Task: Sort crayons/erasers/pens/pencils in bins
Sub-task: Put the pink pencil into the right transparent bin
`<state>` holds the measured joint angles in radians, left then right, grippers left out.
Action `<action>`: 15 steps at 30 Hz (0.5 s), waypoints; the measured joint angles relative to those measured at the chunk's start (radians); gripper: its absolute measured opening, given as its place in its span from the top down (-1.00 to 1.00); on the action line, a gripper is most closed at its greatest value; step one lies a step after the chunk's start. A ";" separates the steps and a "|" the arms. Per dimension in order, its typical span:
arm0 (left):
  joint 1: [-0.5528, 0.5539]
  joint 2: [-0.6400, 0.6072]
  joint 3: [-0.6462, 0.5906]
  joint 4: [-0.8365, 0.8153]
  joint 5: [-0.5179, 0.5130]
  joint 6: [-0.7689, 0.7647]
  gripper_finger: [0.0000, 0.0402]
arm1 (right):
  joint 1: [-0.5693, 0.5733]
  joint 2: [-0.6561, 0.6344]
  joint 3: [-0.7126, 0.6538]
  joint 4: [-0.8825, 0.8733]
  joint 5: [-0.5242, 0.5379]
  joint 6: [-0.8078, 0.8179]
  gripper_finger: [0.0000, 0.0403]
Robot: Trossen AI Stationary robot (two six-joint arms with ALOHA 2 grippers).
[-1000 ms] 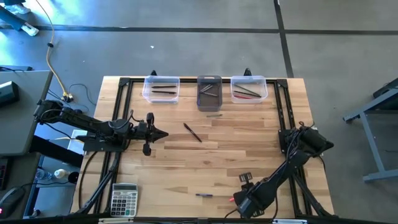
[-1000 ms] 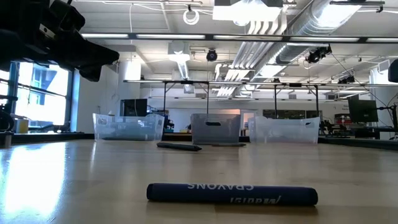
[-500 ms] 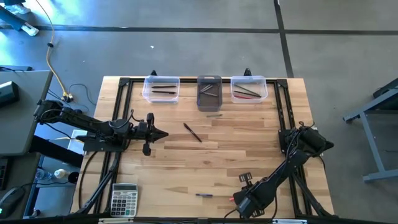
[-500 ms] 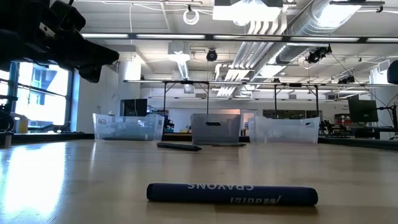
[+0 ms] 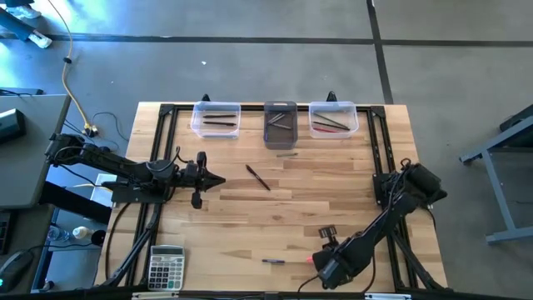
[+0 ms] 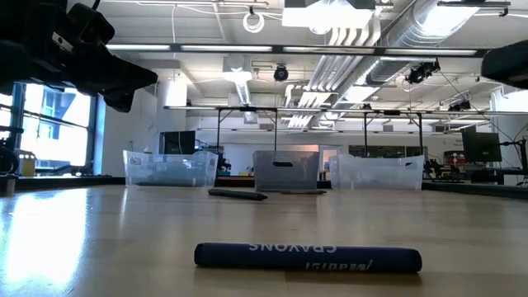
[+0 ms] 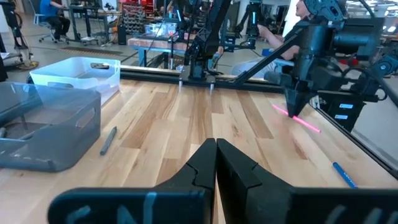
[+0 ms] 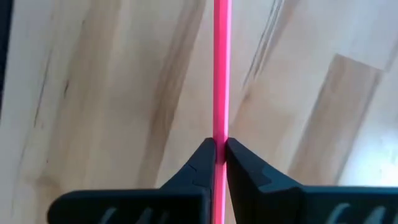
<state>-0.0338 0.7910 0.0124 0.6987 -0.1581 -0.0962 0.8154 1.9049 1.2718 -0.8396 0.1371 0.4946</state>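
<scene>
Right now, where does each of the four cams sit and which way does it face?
High: overhead, straight down on table, both arms, three bins.
Low: table height, level toward bins; blue crayon near, left arm upper left.
Left wrist: behind shut left pincer, facing right arm.
Right wrist: above right pincer, down on pink stick it grips.
Shared: both wrist views show the pink stick.

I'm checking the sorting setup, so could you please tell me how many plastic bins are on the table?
3, in a row along the wooden table's far edge: a clear plastic bin on the left, a dark smoky grey bin in the middle, and another clear bin on the right.
</scene>
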 joint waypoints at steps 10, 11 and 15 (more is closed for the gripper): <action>-0.008 0.000 0.000 0.000 0.000 -0.005 1.00 | -0.046 -0.104 0.001 -0.138 0.094 -0.031 0.94; -0.012 0.000 0.000 0.000 0.000 -0.005 1.00 | -0.058 -0.120 0.001 -0.161 0.101 -0.032 0.94; -0.029 0.000 0.000 0.001 -0.008 -0.005 1.00 | -0.125 -0.174 0.001 -0.263 0.147 -0.052 0.94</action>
<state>-0.0627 0.7910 0.0124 0.6994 -0.1660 -0.1017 0.6906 1.7306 1.2732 -1.1031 0.2845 0.4423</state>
